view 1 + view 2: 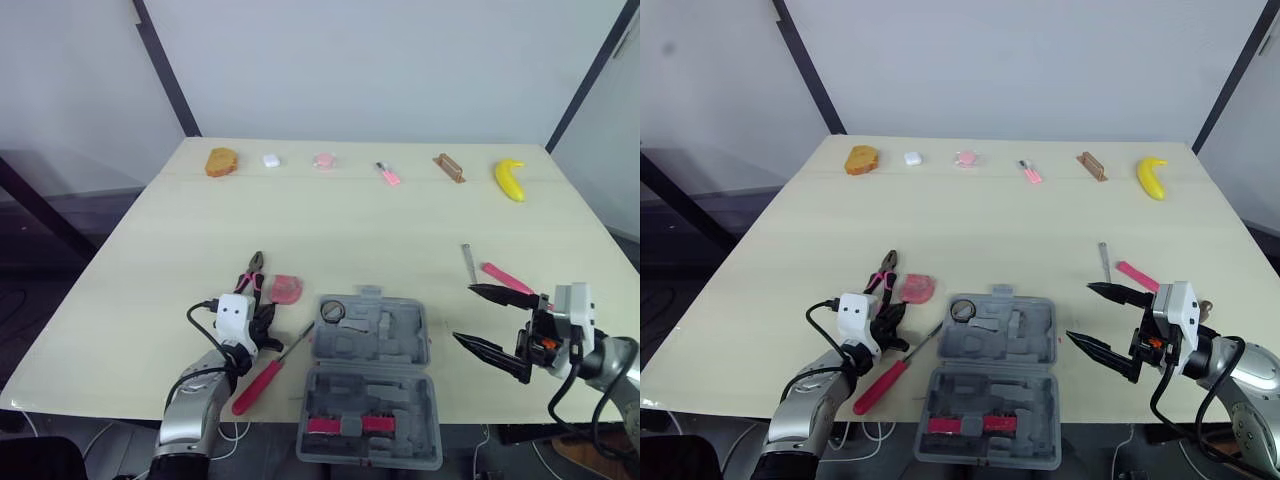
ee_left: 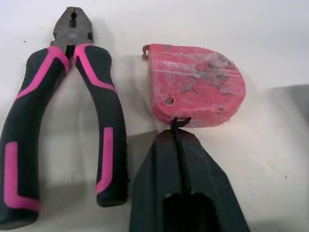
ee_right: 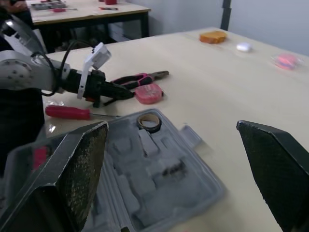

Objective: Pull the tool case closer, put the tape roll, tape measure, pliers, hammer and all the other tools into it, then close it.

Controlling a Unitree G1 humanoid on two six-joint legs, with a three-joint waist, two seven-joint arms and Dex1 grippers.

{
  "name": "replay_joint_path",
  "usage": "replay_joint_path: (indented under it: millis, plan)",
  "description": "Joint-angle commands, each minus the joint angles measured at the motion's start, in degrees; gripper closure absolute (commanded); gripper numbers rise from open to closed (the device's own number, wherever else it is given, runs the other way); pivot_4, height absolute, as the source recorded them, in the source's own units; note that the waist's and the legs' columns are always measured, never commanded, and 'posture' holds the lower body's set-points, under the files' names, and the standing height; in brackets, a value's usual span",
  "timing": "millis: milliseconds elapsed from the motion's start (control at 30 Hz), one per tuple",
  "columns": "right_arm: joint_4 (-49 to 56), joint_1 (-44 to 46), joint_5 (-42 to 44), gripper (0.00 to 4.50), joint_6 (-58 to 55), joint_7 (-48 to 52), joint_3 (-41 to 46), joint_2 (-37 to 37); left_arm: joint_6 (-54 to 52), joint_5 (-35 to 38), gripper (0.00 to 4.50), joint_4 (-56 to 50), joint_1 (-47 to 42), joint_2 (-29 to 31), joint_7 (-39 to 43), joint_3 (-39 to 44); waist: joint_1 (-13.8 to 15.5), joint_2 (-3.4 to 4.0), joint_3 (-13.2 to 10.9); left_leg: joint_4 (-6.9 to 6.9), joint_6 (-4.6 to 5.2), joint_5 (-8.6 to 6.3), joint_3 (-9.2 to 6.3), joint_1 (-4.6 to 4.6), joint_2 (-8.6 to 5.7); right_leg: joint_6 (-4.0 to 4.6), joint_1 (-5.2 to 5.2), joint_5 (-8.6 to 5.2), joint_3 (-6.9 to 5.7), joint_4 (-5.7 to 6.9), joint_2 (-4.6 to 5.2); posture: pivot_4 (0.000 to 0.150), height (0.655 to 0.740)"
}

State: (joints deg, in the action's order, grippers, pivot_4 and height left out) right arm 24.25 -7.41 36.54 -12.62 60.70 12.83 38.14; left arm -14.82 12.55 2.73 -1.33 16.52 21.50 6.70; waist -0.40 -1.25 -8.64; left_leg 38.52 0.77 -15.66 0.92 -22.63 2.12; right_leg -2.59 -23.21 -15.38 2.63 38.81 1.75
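The grey tool case (image 1: 400,335) lies open at the table's front edge, with the tape roll (image 1: 333,311) in its far left corner. Left of it lie the pink tape measure (image 2: 195,87), the pink-and-black pliers (image 2: 63,121) and a red-handled screwdriver (image 1: 258,386). My left gripper (image 1: 264,320) rests on the table just before the tape measure. It is shut, and the tape measure's black strap (image 2: 177,123) runs in between its fingertips. My right gripper (image 1: 463,314) hovers wide open to the right of the case, with nothing in it.
A pink-handled tool (image 1: 505,277) and a thin metal piece (image 1: 468,262) lie right of the case. Along the far edge sit an orange item (image 1: 222,161), a white piece (image 1: 270,159), two pink items (image 1: 323,160), a brown block (image 1: 449,167) and a banana (image 1: 510,179).
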Motion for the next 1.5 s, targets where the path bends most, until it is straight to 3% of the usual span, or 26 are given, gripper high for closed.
replay_joint_path:
  millis: [33,767,1500]
  plan:
    - [3.53,1.28,1.53,0.00,-0.52,0.91,-1.03,0.95,-0.70,-0.08,4.41,-1.55,1.64,0.02,0.45,-0.69,-0.06,0.00,0.00,0.00,0.00,0.00,0.00,0.00,0.00,0.00,0.00,0.00,0.00,0.00,0.00,0.150,0.7400]
    - [4.16,9.52,-0.32,0.00,-1.85,0.87,-9.13,0.97,-4.24,2.69,4.41,-21.82,24.25,6.54,4.42,4.69,-0.41,-0.08,-0.03,-0.02,0.00,0.00,0.00,0.00,0.08,0.01,-0.01,-0.01,-0.03,-0.04,0.07,0.150,0.7400]
    - [-2.57,12.20,-3.23,0.00,2.68,5.76,-12.39,-1.00,-8.46,2.83,4.41,-33.31,38.05,5.04,1.51,5.68,-0.35,-0.10,-0.06,-0.03,0.01,-0.01,0.02,0.00,0.07,0.03,-0.01,-0.02,-0.04,-0.13,0.02,0.150,0.7400]
